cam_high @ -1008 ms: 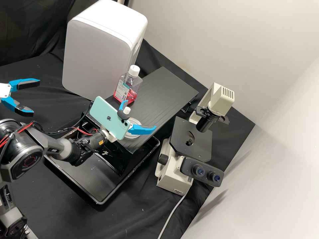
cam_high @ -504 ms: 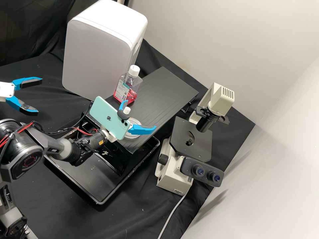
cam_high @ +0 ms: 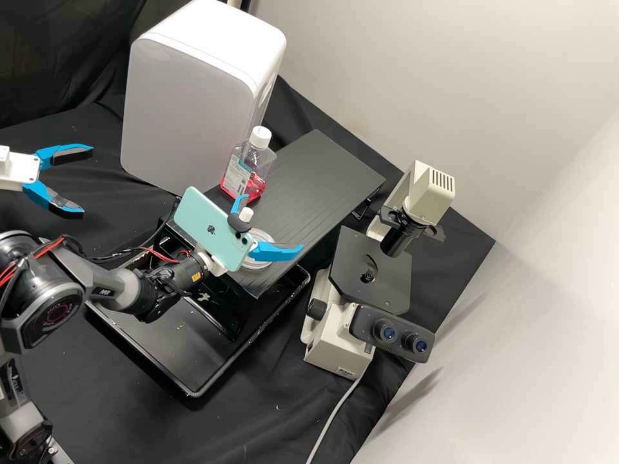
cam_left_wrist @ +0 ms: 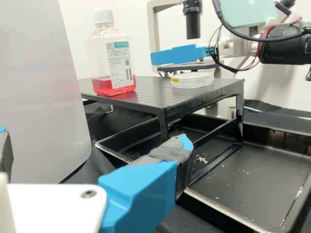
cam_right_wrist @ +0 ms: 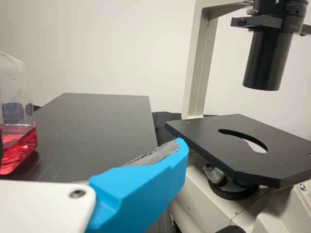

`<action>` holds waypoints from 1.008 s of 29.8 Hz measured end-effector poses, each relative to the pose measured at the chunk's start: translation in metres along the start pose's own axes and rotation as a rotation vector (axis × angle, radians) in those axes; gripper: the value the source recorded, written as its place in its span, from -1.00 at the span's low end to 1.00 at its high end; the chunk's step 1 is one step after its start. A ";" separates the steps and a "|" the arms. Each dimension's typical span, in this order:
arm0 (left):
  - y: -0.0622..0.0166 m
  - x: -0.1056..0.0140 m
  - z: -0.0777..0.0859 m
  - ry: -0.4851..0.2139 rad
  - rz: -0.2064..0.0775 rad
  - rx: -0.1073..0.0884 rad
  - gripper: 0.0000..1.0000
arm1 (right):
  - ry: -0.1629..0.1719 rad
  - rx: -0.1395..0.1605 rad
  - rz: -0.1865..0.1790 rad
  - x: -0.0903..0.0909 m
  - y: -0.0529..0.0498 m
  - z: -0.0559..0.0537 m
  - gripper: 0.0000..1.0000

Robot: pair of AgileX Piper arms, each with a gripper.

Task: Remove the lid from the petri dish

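Observation:
A clear, lidded petri dish sits on the near corner of a black raised shelf; in the left wrist view the dish lies flat with its lid on. My right gripper is open, one blue finger on each side of the dish and slightly above it. From the left wrist view one of those fingers shows just over the dish. My left gripper is open in the air at the far left, well away from the shelf, holding nothing.
A bottle of red liquid stands on the shelf behind the dish. A big white box stands behind that. A black tray lies under and in front of the shelf. A microscope stands to the right.
My left gripper has moved right and slightly up, towards the white box, staying open. The right gripper and the dish have not moved.

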 end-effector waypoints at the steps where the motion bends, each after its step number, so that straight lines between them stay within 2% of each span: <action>1: 0.0003 0.000 -0.001 0.000 0.000 0.003 1.00 | 0.000 0.000 0.000 0.000 0.000 0.000 1.00; 3: 0.0010 -0.001 -0.003 -0.006 -0.001 0.013 1.00 | 0.000 0.000 0.000 0.000 0.000 0.000 1.00; 8: 0.0006 -0.001 -0.003 -0.020 -0.008 0.024 1.00 | 0.000 0.000 0.000 0.000 0.000 0.000 1.00; 15: -0.0024 -0.002 0.003 -0.099 -0.037 0.056 1.00 | 0.000 0.000 0.000 0.000 0.000 0.000 1.00; 18: -0.0044 -0.002 0.005 -0.120 -0.050 0.064 1.00 | 0.000 0.000 0.000 0.000 0.000 0.000 1.00; 21: -0.0076 -0.001 0.006 -0.134 -0.067 0.063 1.00 | 0.000 0.000 0.000 0.000 0.000 0.000 1.00; 30: -0.0105 0.003 0.004 -0.146 -0.085 0.057 1.00 | 0.000 0.000 0.000 0.000 0.000 0.000 1.00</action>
